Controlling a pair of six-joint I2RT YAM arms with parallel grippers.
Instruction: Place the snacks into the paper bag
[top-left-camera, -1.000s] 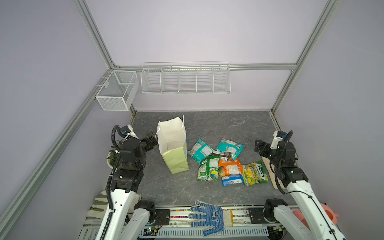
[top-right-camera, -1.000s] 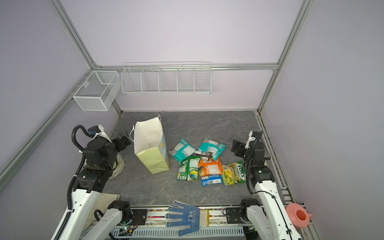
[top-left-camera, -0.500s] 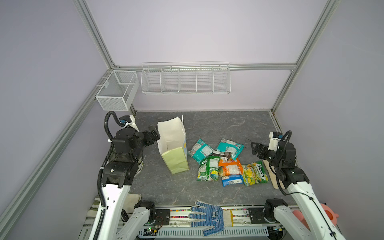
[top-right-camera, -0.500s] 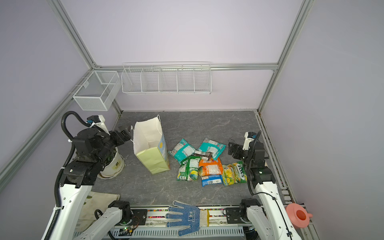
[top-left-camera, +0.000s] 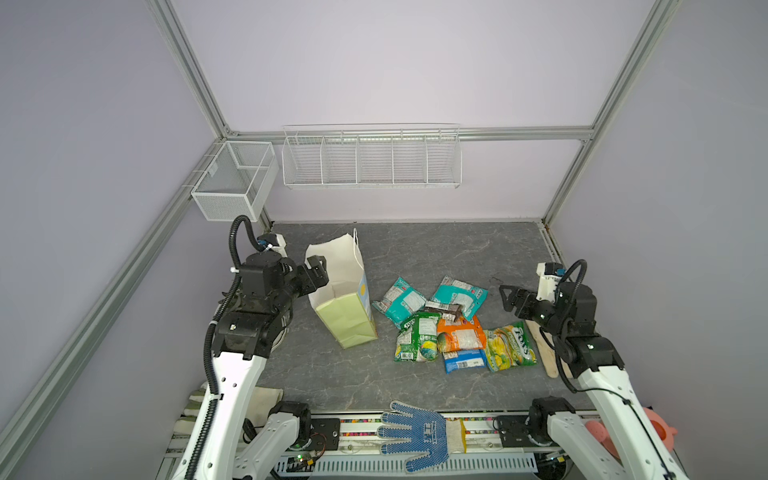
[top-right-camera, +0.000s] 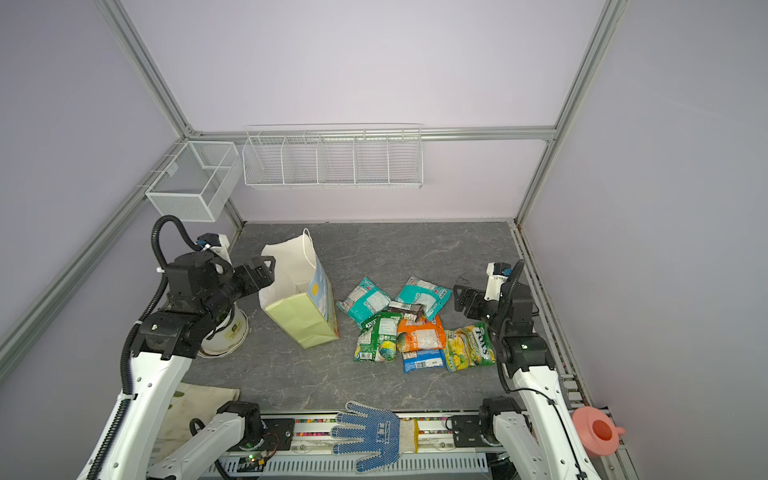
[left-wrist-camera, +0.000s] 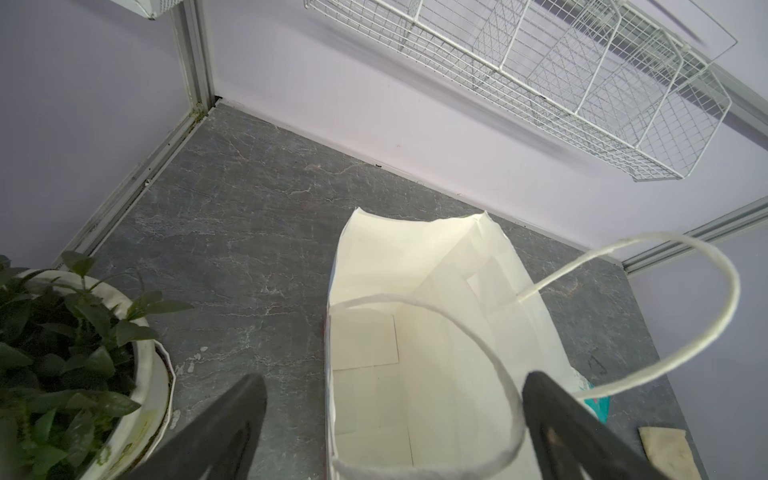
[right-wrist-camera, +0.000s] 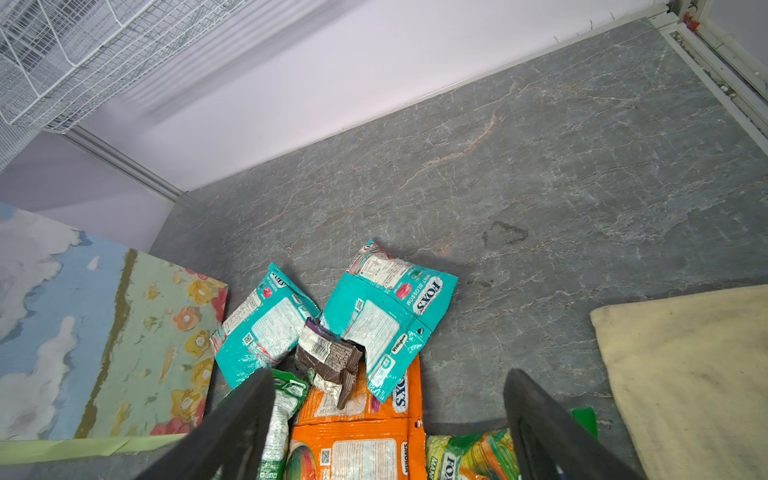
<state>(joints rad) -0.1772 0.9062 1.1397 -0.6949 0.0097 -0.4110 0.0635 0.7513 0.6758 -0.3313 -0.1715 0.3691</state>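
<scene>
we find the snacks (top-left-camera: 459, 334) heaped on the desk (top-left-camera: 436, 249), just beside the upright paper bag (top-left-camera: 345, 316). left jaws stand open at the bag's mouth; right jaws stand open near the heap, both empty.

The paper bag (top-left-camera: 345, 320) stands upright and open, left of the middle of the grey table (top-left-camera: 436, 249), white inside, with its pale green panel facing the front edge. Toward the right edge the snacks (top-left-camera: 455, 332) lie flat and overlapping: a teal packet (top-left-camera: 401, 301), a second teal packet (top-left-camera: 459, 295), a brown bar (top-left-camera: 442, 309) between them, then a green packet (top-left-camera: 417, 336), an orange packet (top-left-camera: 465, 338), a blue packet (top-left-camera: 463, 360) and a yellow-green packet (top-left-camera: 509, 343).
</scene>
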